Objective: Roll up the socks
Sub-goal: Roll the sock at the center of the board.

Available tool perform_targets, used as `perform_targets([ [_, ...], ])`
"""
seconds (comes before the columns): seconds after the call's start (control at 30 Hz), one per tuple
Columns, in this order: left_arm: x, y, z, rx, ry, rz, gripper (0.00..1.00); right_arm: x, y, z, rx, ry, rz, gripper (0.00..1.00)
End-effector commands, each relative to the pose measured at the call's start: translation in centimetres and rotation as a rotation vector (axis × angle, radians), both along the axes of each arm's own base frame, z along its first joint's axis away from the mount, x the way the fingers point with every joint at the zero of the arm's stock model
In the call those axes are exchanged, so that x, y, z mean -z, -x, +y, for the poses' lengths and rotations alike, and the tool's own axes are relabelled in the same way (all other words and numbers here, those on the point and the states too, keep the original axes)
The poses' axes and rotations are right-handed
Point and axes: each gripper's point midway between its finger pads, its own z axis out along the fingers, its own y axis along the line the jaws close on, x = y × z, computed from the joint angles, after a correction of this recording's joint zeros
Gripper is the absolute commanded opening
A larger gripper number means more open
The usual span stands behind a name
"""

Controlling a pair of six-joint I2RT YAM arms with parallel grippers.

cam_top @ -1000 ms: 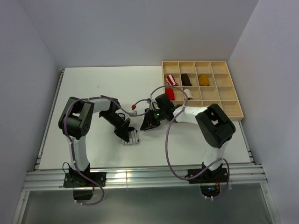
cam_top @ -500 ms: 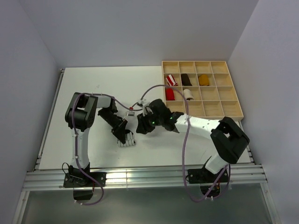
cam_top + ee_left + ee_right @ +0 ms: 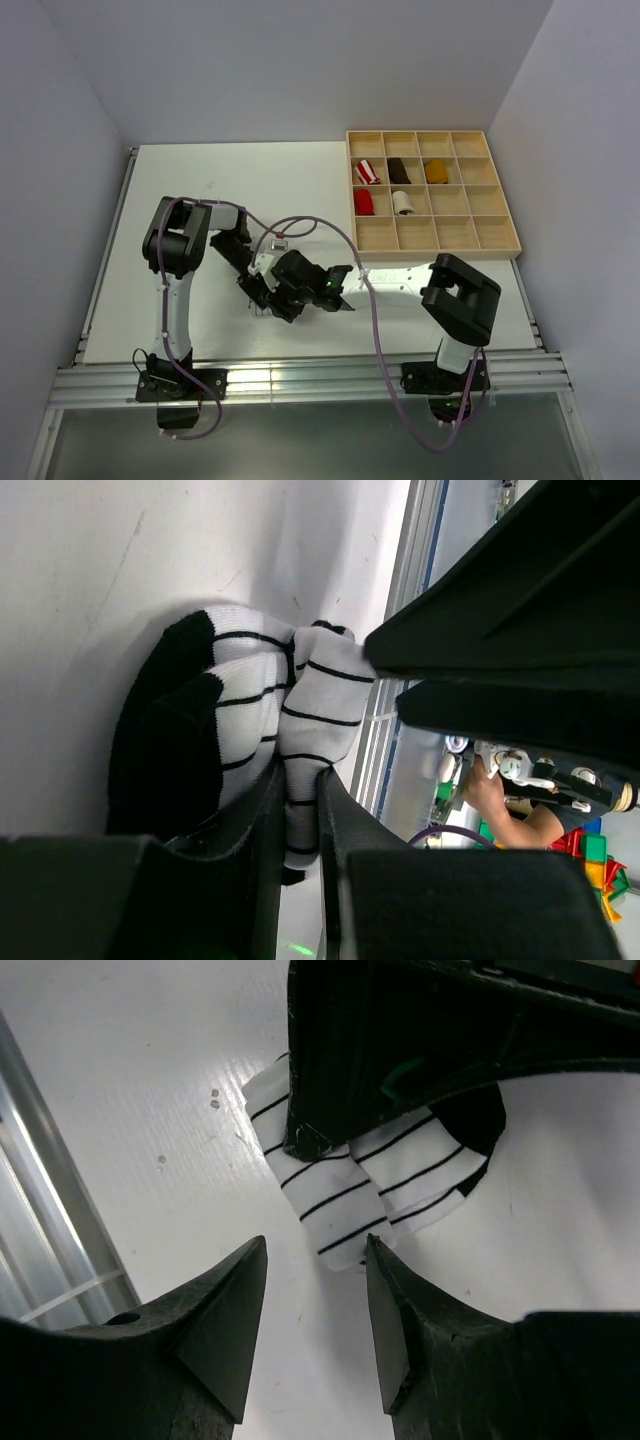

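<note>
Step in hand, by my reading: rolling the striped sock (image 3: 320,685).

- **Position:** it lies on the white table (image 3: 120,1060), centre-left in the top view, beneath both wrists.
- **Left gripper (image 3: 300,792):** narrow, pinched on a fold of the sock at lower centre of its view.
- **Right gripper (image 3: 312,1260):** jaws wide, nothing between them, just below the sock's free end.

To do it well:

- Left should keep the pinch firm as an anchor.
- Right should come in low and catch both layers of the loose end, not just the top one.
- Then turn it tight toward the left fingers, since slack knit unrolls.

Materials:

- **Sock:** soft ribbed knit, white with thin black stripes and a black toe, bunched and creased.
- **Table:** smooth, slightly glossy.
- **Cream sock (image 3: 403,203):** looks already bundled in a cell of the wooden tray (image 3: 436,249), upper right.
</note>
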Motion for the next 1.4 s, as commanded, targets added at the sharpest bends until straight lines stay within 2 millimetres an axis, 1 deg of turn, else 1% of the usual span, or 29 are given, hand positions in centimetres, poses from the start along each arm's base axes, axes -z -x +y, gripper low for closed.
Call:
perform_targets([
  [0.0,2.1,-1.0,1.1,0.079,-0.010,-0.103,0.00,-1.3,-1.4,1.3,-0.001,0.018,-0.127,0.52],
  [0.1,2.0,-1.0,1.1,0.080,-0.009,-0.101,0.00,-0.9,-1.4,1.6,-0.005,0.038,-0.152,0.53],
  [0.13,2.1,-0.9,1.1,0.080,-0.008,-0.097,0.00,-1.2,-1.8,1.7,0.004,0.037,-0.168,0.53],
  [0.2,2.1,-0.9,1.1,0.081,-0.008,-0.093,0.00,-0.9,-1.4,2.0,-0.012,0.042,-0.171,0.54],
  [0.23,2.0,-0.8,1.1,0.084,-0.008,-0.092,0.00,-0.9,-1.8,2.0,0.005,0.053,-0.194,0.54],
  [0.5,1.8,-0.6,1.2,0.090,-0.007,-0.085,0.00,0.7,-0.8,2.6,-0.037,0.087,-0.204,0.54],
  [0.63,1.6,-0.7,1.2,0.091,-0.004,-0.082,0.00,1.3,-1.0,2.7,-0.028,0.091,-0.204,0.52],
  [0.7,1.6,-0.7,1.2,0.092,-0.005,-0.082,0.00,1.6,-1.0,2.8,-0.019,0.093,-0.203,0.50],
  [0.73,1.5,-0.7,1.1,0.095,-0.002,-0.083,0.00,2.3,-1.0,2.7,-0.014,0.106,-0.196,0.45],
  [0.8,1.5,-1.0,1.0,0.087,-0.005,-0.094,0.03,2.9,-1.0,2.8,-0.009,0.115,-0.185,0.40],
  [0.83,1.6,-1.1,0.9,0.081,-0.005,-0.102,0.06,3.6,-1.0,2.6,-0.004,0.131,-0.171,0.36],
  [0.87,1.5,-1.3,0.8,0.075,-0.004,-0.118,0.08,3.9,-1.0,2.6,-0.002,0.139,-0.166,0.26],
  [0.9,1.8,-1.8,0.7,0.059,-0.016,-0.139,0.10,4.1,-1.0,2.7,-0.002,0.146,-0.160,0.20],
  [0.93,1.7,-1.9,0.7,0.053,-0.017,-0.144,0.14,4.3,-0.9,2.6,0.002,0.153,-0.152,0.09],
  [0.97,1.3,-2.1,0.5,0.050,-0.010,-0.163,0.16,4.8,-0.9,2.5,0.001,0.164,-0.144,0.05],
  [1.03,1.0,-2.9,0.2,0.032,-0.011,-0.189,0.21,5.1,-0.5,2.4,-0.006,0.172,-0.116,0.01],
  [1.07,0.5,-3.3,0.0,0.024,-0.001,-0.211,0.22,5.1,-0.5,2.4,-0.002,0.171,-0.105,0.00],
  [1.13,-0.2,-4.2,-0.3,0.005,0.006,-0.242,0.26,5.4,-0.1,2.1,0.002,0.172,-0.075,0.00],
  [1.2,-1.0,-4.9,-0.6,-0.012,0.003,-0.276,0.27,5.8,-0.4,1.8,0.019,0.178,-0.065,0.00],
  [1.23,-1.1,-5.8,-0.8,-0.022,0.004,-0.314,0.28,6.0,0.0,1.8,0.006,0.173,-0.038,0.00],
  [1.27,-1.7,-6.2,-1.0,-0.043,-0.004,-0.327,0.28,6.3,0.0,1.5,0.005,0.182,-0.028,0.00],
  [1.33,-2.0,-7.2,-1.0,-0.069,-0.016,-0.363,0.27,6.4,0.0,1.5,0.004,0.186,-0.021,0.00],
  [1.37,-2.1,-8.1,-1.0,-0.080,-0.022,-0.415,0.28,6.4,0.1,1.5,-0.003,0.182,-0.010,0.00],
])
